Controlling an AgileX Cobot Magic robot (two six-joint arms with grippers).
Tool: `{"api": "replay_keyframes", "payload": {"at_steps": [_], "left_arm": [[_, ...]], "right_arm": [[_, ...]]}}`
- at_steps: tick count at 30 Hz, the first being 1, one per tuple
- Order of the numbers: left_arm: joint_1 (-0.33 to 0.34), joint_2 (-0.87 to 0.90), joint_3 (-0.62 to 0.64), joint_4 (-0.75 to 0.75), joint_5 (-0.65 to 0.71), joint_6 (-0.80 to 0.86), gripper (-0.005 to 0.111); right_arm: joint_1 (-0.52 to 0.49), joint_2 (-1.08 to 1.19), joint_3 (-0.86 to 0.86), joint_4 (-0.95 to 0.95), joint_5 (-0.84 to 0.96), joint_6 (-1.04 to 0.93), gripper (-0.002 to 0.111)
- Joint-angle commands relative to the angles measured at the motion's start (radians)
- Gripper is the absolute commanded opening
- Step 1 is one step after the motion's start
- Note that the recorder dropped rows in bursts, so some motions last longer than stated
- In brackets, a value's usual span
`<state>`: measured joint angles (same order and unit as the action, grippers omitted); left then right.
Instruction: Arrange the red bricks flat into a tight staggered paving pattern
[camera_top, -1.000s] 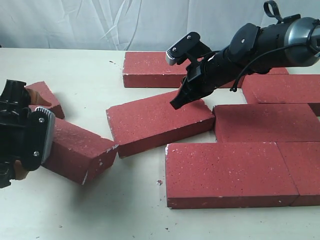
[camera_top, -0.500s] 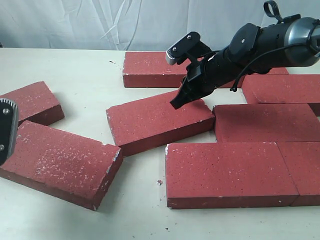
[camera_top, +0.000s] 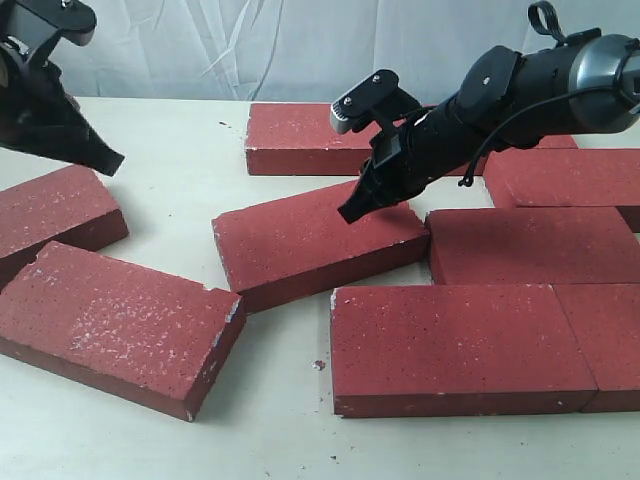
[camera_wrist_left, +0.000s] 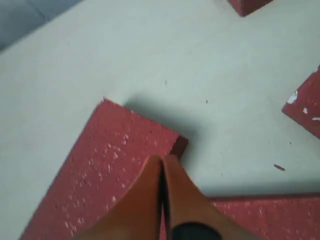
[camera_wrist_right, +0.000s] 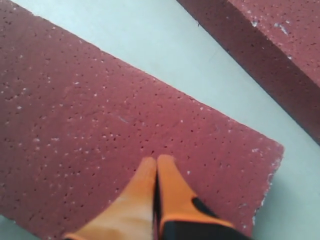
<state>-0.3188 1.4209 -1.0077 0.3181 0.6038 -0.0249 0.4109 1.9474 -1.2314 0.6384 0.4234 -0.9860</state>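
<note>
Paving about half laid: at least 5 flat dark-red gritty paver bricks (camera_top: 450, 345) lie fitted on the pale bench (camera_top: 180, 150), the right gripper (camera_top: 350, 212), pinched shut, above a skewed brick (camera_top: 290, 250), the left gripper (camera_top: 108, 162), also shut, above 2 loose bricks (camera_top: 110, 320).

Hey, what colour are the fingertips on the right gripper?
Orange. The right wrist view shows the fingertips best, closed together.

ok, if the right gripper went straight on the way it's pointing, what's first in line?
The top face of the angled brick in the middle. The right gripper, jaws shut, points down at it toward the end nearest the laid rows. Whether the tips are touching it or not is unclear, as the depth can't be read.
</note>
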Motion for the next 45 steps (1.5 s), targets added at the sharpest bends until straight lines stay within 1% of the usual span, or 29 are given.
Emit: {"api": "replay_keyframes", "payload": {"at_steps": [1, 2, 4, 7, 8, 9, 10, 12, 14, 18, 20, 22, 25, 28, 30, 33, 35, 37, 41, 45], "left_arm": [[-0.003, 0.110, -0.132, -0.129, 0.317, -0.032, 0.000], [-0.003, 0.122, -0.145, -0.151, 0.341, -0.011, 0.000], [-0.003, 0.145, -0.159, -0.216, 0.308, 0.089, 0.000], [-0.003, 0.168, -0.159, -0.318, 0.158, 0.178, 0.000], [-0.003, 0.173, -0.159, -0.342, 0.051, 0.196, 0.000], [-0.003, 0.176, -0.159, -0.331, 0.001, 0.198, 0.000], [-0.003, 0.178, -0.159, -0.318, -0.057, 0.198, 0.000], [-0.003, 0.180, -0.159, -0.318, -0.088, 0.198, 0.000], [-0.003, 0.190, -0.149, -0.333, -0.084, 0.203, 0.000], [-0.003, 0.268, -0.145, -0.329, 0.018, 0.248, 0.000], [-0.003, 0.317, -0.148, -0.299, 0.047, 0.279, 0.000], [-0.003, 0.352, -0.164, -0.308, 0.061, 0.297, 0.000], [-0.005, 0.378, -0.188, -0.378, 0.055, 0.327, 0.000], [-0.005, 0.397, -0.192, -0.515, 0.053, 0.481, 0.000], [-0.005, 0.412, -0.192, -0.594, 0.067, 0.575, 0.000], [-0.005, 0.431, -0.192, -0.657, 0.065, 0.642, 0.000], [-0.005, 0.441, -0.192, -0.669, 0.065, 0.659, 0.000], [-0.005, 0.445, -0.192, -0.669, 0.067, 0.664, 0.000], [-0.005, 0.464, -0.198, -0.680, 0.063, 0.664, 0.000], [-0.005, 0.490, -0.209, -0.688, 0.058, 0.675, 0.000]], "right_arm": [[-0.002, -0.001, -0.001, 0.001, 0.000, 0.000, -0.001], [-0.002, -0.001, -0.001, -0.006, 0.000, 0.000, -0.001], [-0.004, -0.003, -0.001, -0.033, 0.000, 0.021, -0.001], [-0.004, -0.018, -0.001, -0.159, 0.000, 0.141, -0.001], [-0.004, -0.033, -0.001, -0.254, 0.002, 0.248, -0.001], [-0.004, -0.044, -0.001, -0.316, 0.018, 0.319, -0.001], [-0.004, -0.072, -0.001, -0.428, 0.062, 0.426, -0.001], [-0.004, -0.105, -0.001, -0.489, 0.098, 0.491, -0.001], [-0.004, -0.135, -0.001, -0.498, 0.123, 0.511, -0.001], [-0.004, -0.161, -0.001, -0.517, 0.141, 0.511, -0.001], [-0.004, -0.157, -0.001, -0.528, 0.150, 0.511, -0.001], [-0.004, -0.145, -0.001, -0.505, 0.163, 0.511, -0.001], [-0.002, -0.136, -0.001, -0.463, 0.181, 0.473, -0.001], [-0.002, -0.136, -0.001, -0.346, 0.255, 0.371, -0.001], [0.003, -0.134, -0.001, -0.249, 0.317, 0.253, -0.001], [0.020, -0.126, -0.001, -0.178, 0.416, 0.120, -0.001], [0.036, -0.121, -0.001, -0.203, 0.472, 0.119, -0.001], [0.049, -0.121, -0.001, -0.228, 0.483, 0.124, -0.001], [0.072, -0.104, -0.001, -0.230, 0.451, 0.124, -0.001], [0.078, -0.066, -0.001, -0.275, 0.408, 0.124, -0.001]]}}
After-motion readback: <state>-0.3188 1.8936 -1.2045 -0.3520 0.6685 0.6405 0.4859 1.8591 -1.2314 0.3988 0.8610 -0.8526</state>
